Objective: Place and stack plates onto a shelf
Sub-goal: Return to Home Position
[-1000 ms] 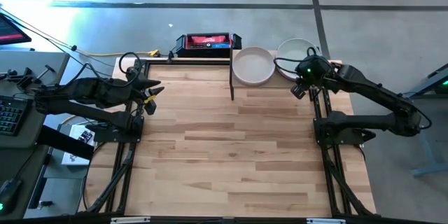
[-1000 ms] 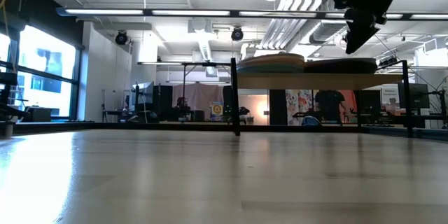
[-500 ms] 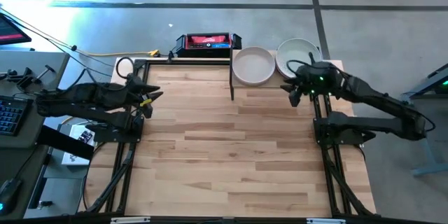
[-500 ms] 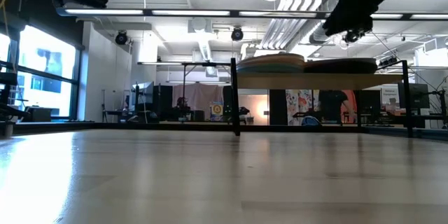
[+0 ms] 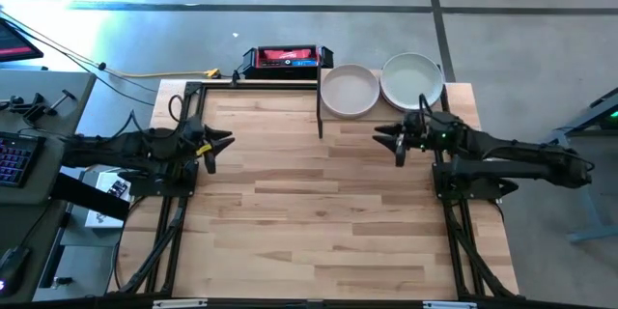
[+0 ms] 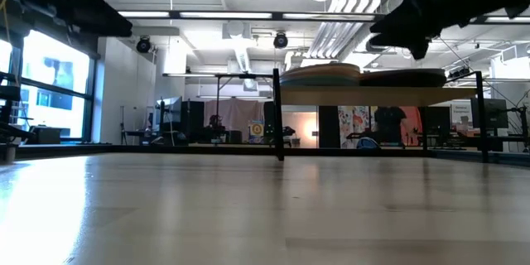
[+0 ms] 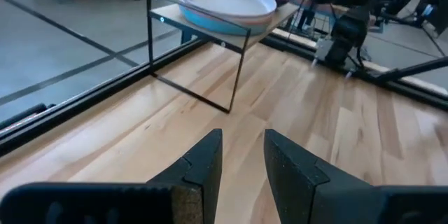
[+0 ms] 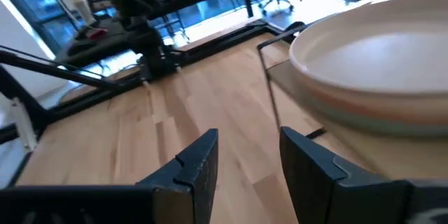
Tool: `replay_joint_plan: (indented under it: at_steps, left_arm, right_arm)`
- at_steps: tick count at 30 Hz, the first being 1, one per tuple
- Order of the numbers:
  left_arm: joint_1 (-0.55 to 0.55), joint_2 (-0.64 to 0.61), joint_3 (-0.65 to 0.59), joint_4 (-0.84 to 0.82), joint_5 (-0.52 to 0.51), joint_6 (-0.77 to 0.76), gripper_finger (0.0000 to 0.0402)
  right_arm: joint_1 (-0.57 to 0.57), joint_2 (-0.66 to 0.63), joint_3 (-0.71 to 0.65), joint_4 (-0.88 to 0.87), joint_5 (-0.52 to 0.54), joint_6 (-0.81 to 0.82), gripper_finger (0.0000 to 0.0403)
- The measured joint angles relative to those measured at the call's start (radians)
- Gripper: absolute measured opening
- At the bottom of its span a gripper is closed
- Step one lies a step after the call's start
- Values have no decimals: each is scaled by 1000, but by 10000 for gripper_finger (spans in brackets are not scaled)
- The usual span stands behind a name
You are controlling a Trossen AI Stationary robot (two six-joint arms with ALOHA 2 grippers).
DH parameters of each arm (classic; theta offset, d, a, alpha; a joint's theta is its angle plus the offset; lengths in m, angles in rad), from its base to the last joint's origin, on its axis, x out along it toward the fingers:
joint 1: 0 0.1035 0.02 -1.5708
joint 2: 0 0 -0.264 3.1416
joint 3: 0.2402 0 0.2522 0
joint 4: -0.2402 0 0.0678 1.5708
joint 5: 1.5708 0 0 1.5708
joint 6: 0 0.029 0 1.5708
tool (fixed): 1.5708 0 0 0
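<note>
While both dark arms are held well above the large light-wood tabletop (image 5: pixel 309 212), the plates sit on the small raised light-wood shelf (image 5: pixel 460 97) with its thin black metal frame, at the table's far edge. Two piles share the board side by side. The left stack (image 5: pixel 350 90) of round shallow plates is topped by a white one, and the right stack (image 5: pixel 412 79) by a pale grey-white one, with their rims close together. Every plate in view is on the board.

The left gripper (image 5: pixel 218 142) is at the table's left edge, well apart from the shelf, with its fingers parted by a narrow gap and holding nothing. The right gripper (image 5: pixel 386 137) is just in front of the shelf, its fingers a little wider apart and equally empty.

Stacking looks finished, so what is left is parking the arms. The risk lies with the right arm. Its wrist is near the shelf's front edge, and a swing toward the board could clip the frame or a rim and slide a pile. The right stack seems to sit farther back than the left one. Whether it overhangs the rear edge I cannot tell from above, but if it does, a small knock could tip it off.
</note>
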State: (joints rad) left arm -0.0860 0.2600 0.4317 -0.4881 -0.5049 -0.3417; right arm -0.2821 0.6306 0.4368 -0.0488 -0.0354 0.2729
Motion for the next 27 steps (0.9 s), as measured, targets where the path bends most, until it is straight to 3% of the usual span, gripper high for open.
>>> replay_joint_plan:
  at_steps: [8,15,27]
  left_arm:
    - [0,-36,-131,85,7,42,94]
    - [1,-49,-246,168,29,100,94]
    - [1,-49,-330,219,18,109,94]
  right_arm:
    - [62,-3,-159,247,27,86,134]
    - [88,-3,-251,286,137,116,134]
    - [88,-3,-427,412,134,193,134]
